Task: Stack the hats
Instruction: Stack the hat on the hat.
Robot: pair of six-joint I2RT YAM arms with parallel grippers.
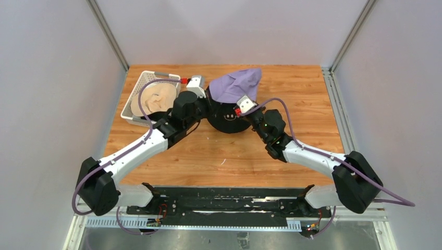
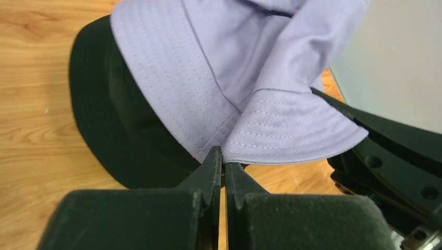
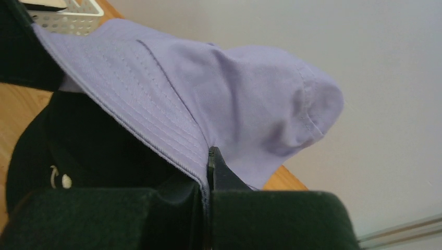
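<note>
A lavender bucket hat (image 1: 237,85) hangs between my two grippers above a black hat with a small smiley face (image 1: 228,119) that sits at the table's middle back. My left gripper (image 2: 224,162) is shut on the lavender hat's brim (image 2: 292,135). My right gripper (image 3: 208,156) is shut on the brim's other side (image 3: 156,125). The black hat shows under it in the left wrist view (image 2: 114,130) and the right wrist view (image 3: 88,151). A beige hat (image 1: 156,98) lies in the white basket (image 1: 136,88). The maroon and teal hats are out of view.
The white lattice basket stands at the back left of the wooden table (image 1: 219,156). Grey walls close in the left, right and back. The arm bases and a black rail (image 1: 224,200) run along the near edge.
</note>
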